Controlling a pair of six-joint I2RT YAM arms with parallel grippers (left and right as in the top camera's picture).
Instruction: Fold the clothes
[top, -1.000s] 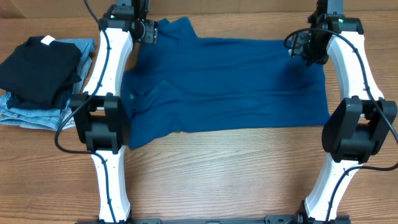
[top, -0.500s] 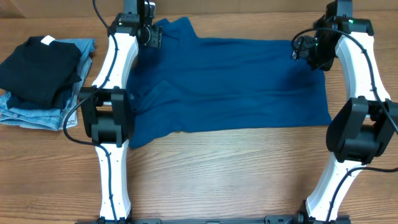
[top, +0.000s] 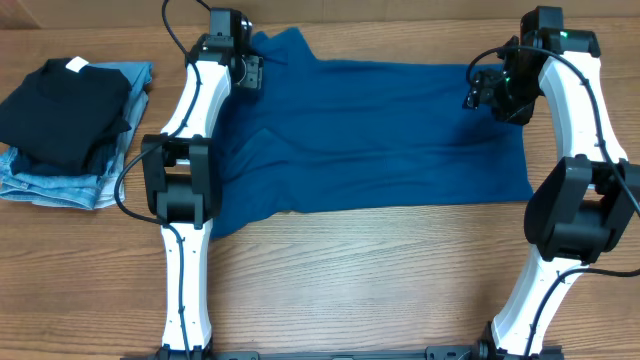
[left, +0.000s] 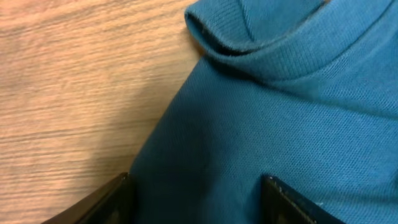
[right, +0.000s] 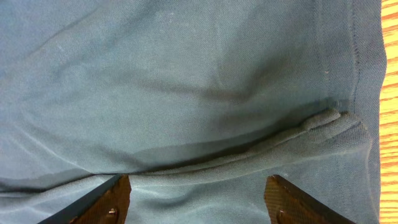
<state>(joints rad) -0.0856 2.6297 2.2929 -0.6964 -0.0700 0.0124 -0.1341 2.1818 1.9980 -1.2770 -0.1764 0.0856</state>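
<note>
The teal-blue shirt (top: 370, 135) lies spread across the far half of the table, collar at the far left. My left gripper (top: 250, 72) is open just above the shirt's collar end; in the left wrist view its fingers (left: 196, 199) straddle the fabric (left: 280, 124) below the collar fold, beside bare wood. My right gripper (top: 488, 90) is open over the shirt's far right part; in the right wrist view its fingers (right: 199, 199) straddle a ridge of bunched fabric (right: 261, 149) near the hem. Neither holds anything.
A black folded garment with a white tag (top: 62, 108) lies on light-blue jeans (top: 55, 182) at the left edge. Both arm bases stand at the near edge, with bare wood (top: 370, 280) between them.
My left gripper has shifted right and slightly nearer onto the collar area. My right gripper has moved a little nearer over the shirt's right part. The shirt has not moved.
</note>
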